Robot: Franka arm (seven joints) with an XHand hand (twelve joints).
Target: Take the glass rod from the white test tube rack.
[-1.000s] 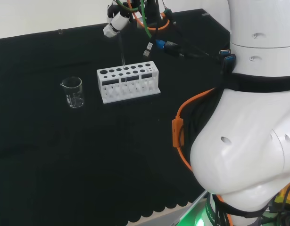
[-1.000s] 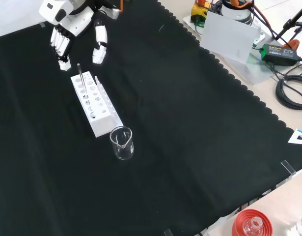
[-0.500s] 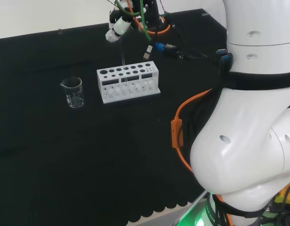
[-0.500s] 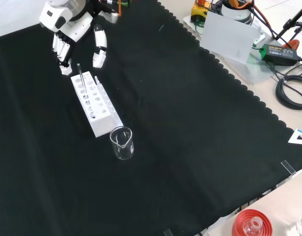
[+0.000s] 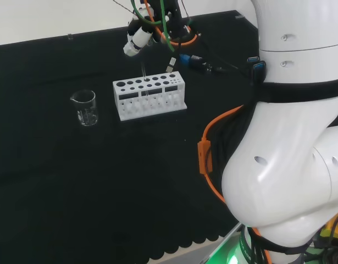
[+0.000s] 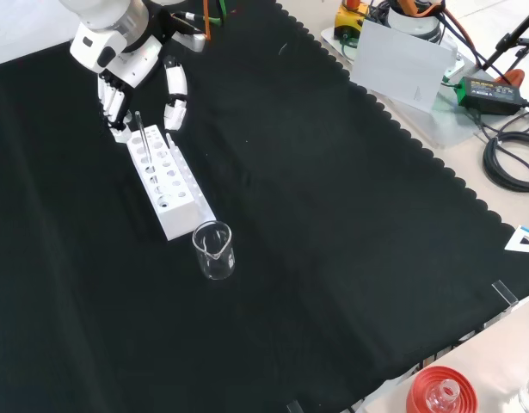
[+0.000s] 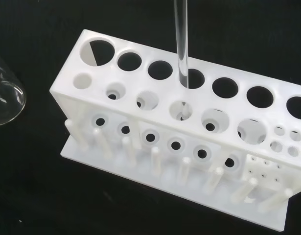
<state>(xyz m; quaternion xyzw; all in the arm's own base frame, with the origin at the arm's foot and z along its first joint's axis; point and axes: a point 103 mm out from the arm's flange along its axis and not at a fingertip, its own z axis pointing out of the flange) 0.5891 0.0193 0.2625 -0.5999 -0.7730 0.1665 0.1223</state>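
Counter (image 6: 333, 215) under black cloth w/ scalloped edge; beyond that edge in front view: white board (image 6: 404, 64), black power brick w/ cables (image 6: 488, 90), red ribbed stand (image 6: 440, 391) w/ some clear glass on it, cut off by the view's bottom edge.

White test tube rack (image 6: 165, 185) sits on the cloth, upper left in front view, centre-left in head view (image 5: 150, 98). Glass rod (image 6: 141, 136) stands about upright in one of the large holes in the rack's back row; wrist view shows it passing through the top plate into the plate below (image 7: 181, 44). Rod's top end cut off in wrist view, and rod itself faint in head view (image 5: 143, 70).

Clear beaker (image 6: 213, 249) just beside the rack's near end in front view, not touching; left of rack in head view (image 5: 85, 107); part of its rim shows at the wrist view's edge (image 7: 6, 93). Contents hard to tell.

Hand (image 6: 126, 64) hangs over the rack's far end in front view. Fingers (image 6: 113, 107) point down, roughly straight, together on one side of the rod's top; thumb (image 6: 173, 95) apart on the other side. Nothing held. Contact w/ rod: cannot tell. In head view the hand (image 5: 137, 39) is mostly masked by green + orange cables (image 5: 158, 22). Arm's white links (image 5: 289, 143) block the right of head view.
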